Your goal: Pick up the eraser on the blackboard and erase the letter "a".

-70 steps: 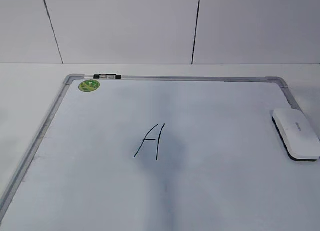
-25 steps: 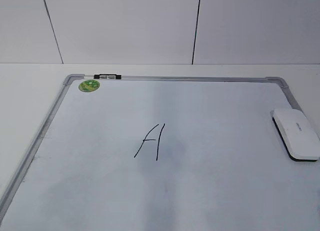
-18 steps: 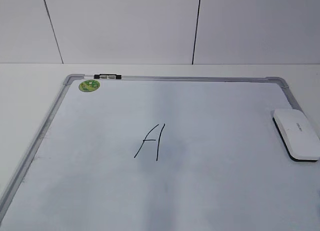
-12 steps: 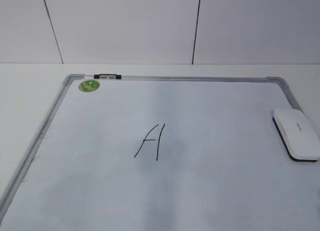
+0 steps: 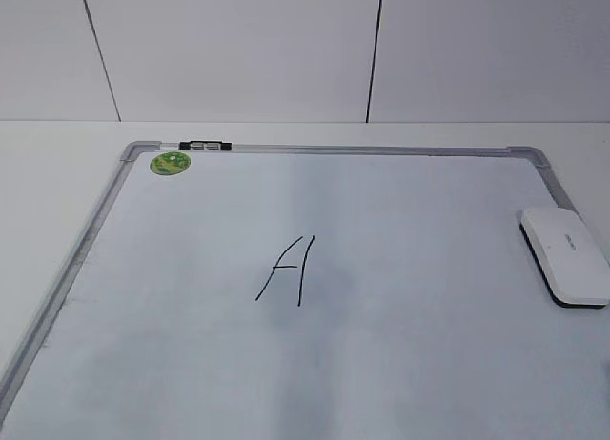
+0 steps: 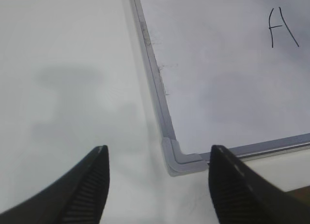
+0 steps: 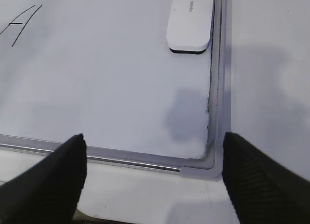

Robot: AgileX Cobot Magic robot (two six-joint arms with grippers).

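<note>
Eraser (image 5: pixel 564 257) is lying flat at the blackboard's (image 5: pixel 324 150) right edge, its long side touching the frame, toward the counter's far right corner. White top, black felt base, small grey print. Letter (image 5: pixel 286 270) is sitting mid-board, thin black strokes, well apart from the eraser, bare board between them. Green sticker (image 5: pixel 170 162) is sitting at the far left corner. Left gripper (image 6: pixel 155 178) is hanging wide, holding nothing, over the near left corner cap. Right gripper (image 7: pixel 154 173) is hanging wide, holding nothing, over the near right corner.

White table (image 5: pixel 57 164), panelled wall (image 5: pixel 238 50) behind.
</note>
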